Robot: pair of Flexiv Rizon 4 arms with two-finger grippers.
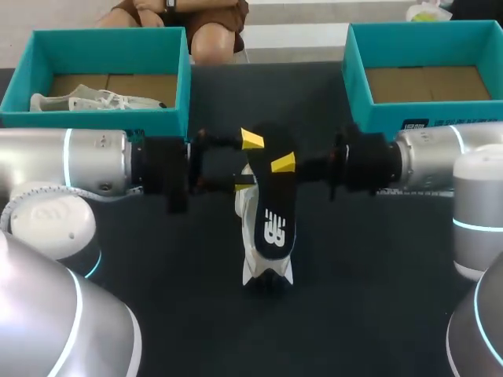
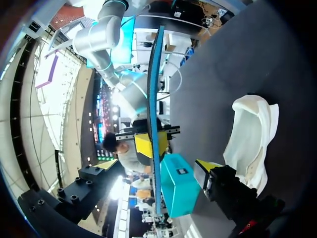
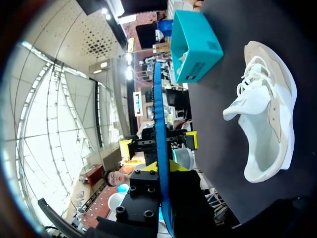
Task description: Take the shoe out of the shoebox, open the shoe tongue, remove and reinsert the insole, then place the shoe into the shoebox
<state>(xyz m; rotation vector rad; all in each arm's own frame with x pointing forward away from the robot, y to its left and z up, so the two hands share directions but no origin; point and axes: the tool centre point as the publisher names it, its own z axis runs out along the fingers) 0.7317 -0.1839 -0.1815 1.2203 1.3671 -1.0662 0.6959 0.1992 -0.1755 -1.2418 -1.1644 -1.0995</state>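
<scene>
A black insole (image 1: 275,212) with a white logo is held flat over the table's middle. It shows as a thin blue strip in the left wrist view (image 2: 156,114) and the right wrist view (image 3: 158,124). My right gripper (image 1: 283,163) (image 3: 161,168) is shut on the insole's far end. My left gripper (image 1: 247,163) (image 2: 151,171) is open, one finger on each side of that same end. A white shoe (image 1: 255,263) (image 2: 252,139) (image 3: 267,119) lies on the black table under the insole.
The teal shoebox (image 1: 102,43) at the back left holds a second pale shoe (image 1: 86,100). Another teal box (image 1: 416,31) stands at the back right with only cardboard inside. Both arms span the table's middle from either side.
</scene>
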